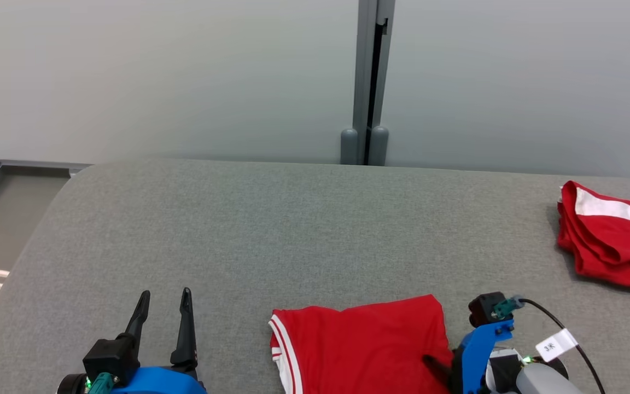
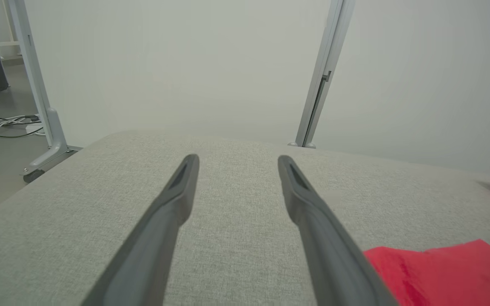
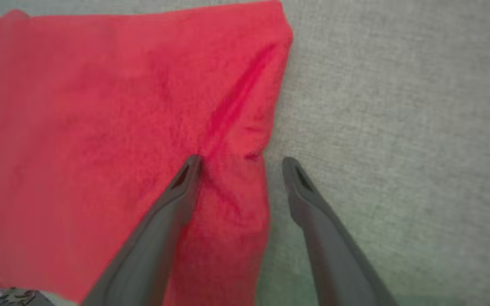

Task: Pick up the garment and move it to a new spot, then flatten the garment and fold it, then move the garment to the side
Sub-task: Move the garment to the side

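Over garment, right gripper, perhaps touching

Red garment lies flat on grey table; jaws of right gripper perhaps touch it.

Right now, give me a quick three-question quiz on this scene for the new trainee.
1. Where on the grey table does the second red garment lie? A) far right B) far left C) centre
2. Which jaws, standing open, straddle an edge of the folded red garment?
3. True or false: the left jaws are shut on the folded red garment.
Key: 1 A; 2 the right jaws; 3 false, they stand open over bare table.
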Controlling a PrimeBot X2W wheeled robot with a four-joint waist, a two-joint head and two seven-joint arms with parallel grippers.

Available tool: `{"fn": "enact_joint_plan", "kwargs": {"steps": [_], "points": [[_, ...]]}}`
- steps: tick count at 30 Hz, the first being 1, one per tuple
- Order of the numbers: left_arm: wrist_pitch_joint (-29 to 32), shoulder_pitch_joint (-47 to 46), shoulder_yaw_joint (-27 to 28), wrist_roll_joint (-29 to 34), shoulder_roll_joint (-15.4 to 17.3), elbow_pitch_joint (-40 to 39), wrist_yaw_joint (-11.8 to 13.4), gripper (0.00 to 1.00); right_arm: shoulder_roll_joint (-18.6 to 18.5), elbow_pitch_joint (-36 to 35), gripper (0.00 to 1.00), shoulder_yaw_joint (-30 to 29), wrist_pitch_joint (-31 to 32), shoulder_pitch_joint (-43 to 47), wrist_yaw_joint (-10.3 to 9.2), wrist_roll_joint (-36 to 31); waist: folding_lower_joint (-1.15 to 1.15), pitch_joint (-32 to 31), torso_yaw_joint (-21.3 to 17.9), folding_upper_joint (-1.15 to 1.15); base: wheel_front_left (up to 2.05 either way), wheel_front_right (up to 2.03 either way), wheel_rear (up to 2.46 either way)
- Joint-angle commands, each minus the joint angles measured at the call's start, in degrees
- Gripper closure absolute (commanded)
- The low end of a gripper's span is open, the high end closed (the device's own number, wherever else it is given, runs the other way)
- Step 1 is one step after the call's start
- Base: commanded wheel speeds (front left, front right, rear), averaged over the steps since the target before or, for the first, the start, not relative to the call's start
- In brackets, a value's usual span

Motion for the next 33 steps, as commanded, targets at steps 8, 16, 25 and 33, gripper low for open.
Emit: {"fn": "enact_joint_plan", "kwargs": {"steps": [8,16,25,33], "points": [[-0.24,-0.93,0.03,0.05,-0.19,0.49,-0.21,0.0,0.83,2.78,1.0,3.58,1.37,-2.02,0.01,4.21,0.0,1.27,0.9,0.0,0.0,0.0,0.0],[-0.24,-1.16,-0.12,-0.09,-0.3,0.1,-0.34,0.0,-1.01,0.22,1.0,6.21,-5.81,-6.47,0.0,5.63,0.0,1.34,-2.75,0.0,0.0,0.0,0.0],[-0.23,-2.7,-2.22,-0.96,-0.38,-1.45,-0.59,0.0,-5.29,-3.04,1.0,10.87,-12.11,-15.89,0.0,4.06,0.0,3.55,-10.32,0.0,0.0,0.0,0.0],[-0.19,-7.54,-4.03,0.59,-0.34,-3.07,-0.38,0.0,-8.46,-3.29,1.0,9.23,-15.14,-26.1,0.01,5.45,0.0,12.27,-16.2,0.0,0.0,0.0,0.0]]}}
